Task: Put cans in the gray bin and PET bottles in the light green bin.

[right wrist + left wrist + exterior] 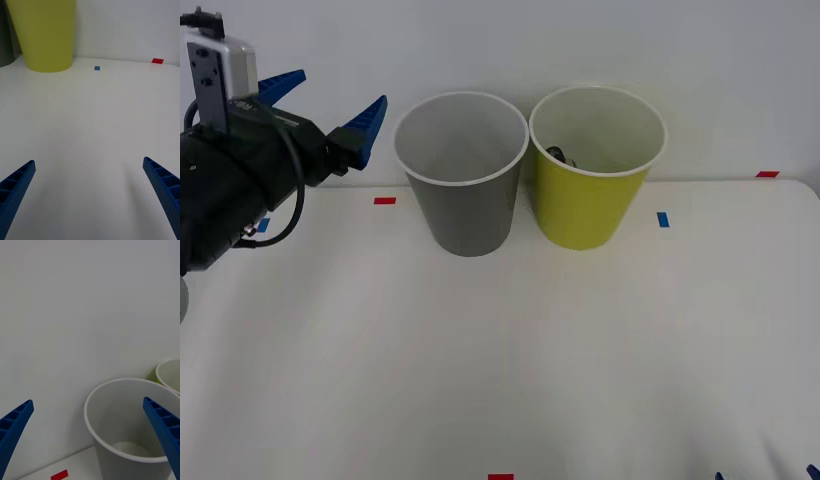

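The gray bin (462, 190) stands at the back centre of the white table, with the light green bin (590, 205) touching its right side. A small dark piece (558, 155) shows inside the green bin by its left wall; I cannot tell what it is. Cans and PET bottles are otherwise out of view. My left gripper (330, 105) hangs open and empty, up left of the gray bin at about rim height. Its wrist view looks down into the gray bin (127, 416), whose visible floor is bare. My right gripper (89, 160) is open and empty, low over the table's front right.
Small red tape marks (385, 201) and blue tape marks (663, 219) dot the table. A red mark (158, 60) lies at the far right edge, a blue one (97, 68) beside the green bin (45, 33). A plain white wall stands close behind the bins.
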You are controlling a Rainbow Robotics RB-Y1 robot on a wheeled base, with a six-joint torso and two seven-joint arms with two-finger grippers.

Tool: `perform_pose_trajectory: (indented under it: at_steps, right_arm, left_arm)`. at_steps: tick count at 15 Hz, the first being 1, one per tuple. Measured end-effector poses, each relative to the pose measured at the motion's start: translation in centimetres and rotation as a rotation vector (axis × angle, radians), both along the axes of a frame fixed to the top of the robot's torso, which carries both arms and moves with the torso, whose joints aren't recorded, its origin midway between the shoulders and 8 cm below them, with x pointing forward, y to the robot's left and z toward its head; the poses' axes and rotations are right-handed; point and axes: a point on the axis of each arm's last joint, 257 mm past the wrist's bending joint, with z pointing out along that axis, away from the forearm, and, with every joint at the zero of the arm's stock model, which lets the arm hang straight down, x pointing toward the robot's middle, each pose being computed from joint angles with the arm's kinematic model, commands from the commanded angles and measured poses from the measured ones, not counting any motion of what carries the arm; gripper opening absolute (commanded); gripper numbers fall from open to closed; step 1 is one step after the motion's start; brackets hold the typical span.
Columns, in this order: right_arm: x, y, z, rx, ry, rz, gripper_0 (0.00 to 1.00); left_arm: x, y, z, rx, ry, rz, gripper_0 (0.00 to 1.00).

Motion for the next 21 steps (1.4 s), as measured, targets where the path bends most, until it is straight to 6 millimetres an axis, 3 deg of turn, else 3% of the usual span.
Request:
perform_pose_trajectory:
  at_steps: [7, 15, 19, 21]
  right_arm:
    - [0.0, 0.0, 0.0, 0.000, 0.000, 0.000, 1.00]
    - [0.0, 0.0, 0.0, 0.000, 0.000, 0.000, 1.00]
    - [0.0, 0.0, 0.0, 0.000, 0.000, 0.000, 1.00]
    - [0.0, 0.0, 0.0, 0.000, 0.000, 0.000, 1.00]
  left_arm:
    - [-3.8, 2.2, -7.9, -0.109, 0.144, 0.007, 1.00]
    - [-7.0, 3.3, -11.8, -0.067, 0.174, 0.005, 1.00]
    - [-7.7, 4.7, -12.9, -0.066, 0.111, 0.127, 1.00]
    - [-8.9, 4.8, -14.6, -0.119, 0.133, 0.160, 1.00]
